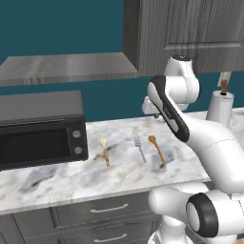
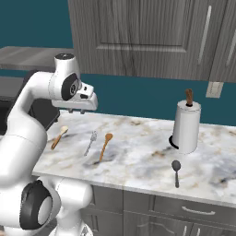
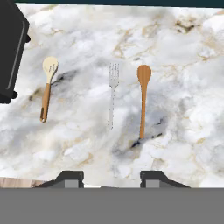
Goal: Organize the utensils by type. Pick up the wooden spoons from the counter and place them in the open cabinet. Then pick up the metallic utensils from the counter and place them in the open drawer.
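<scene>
A glossy white arm of rounded segments with dark grey joint bands and caps.

base views: behind arm, left/right, sharing counter | hand view: straight down, closer

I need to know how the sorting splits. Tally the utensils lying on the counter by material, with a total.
Wooden spoons: 2 (cream-bowled spoon, orange-brown spoon)
Silver-grey metal fork: 1
Dark metal spoon: 1, lying in front of the paper towel roll
Total: 4 utensils on the marble counter
</scene>
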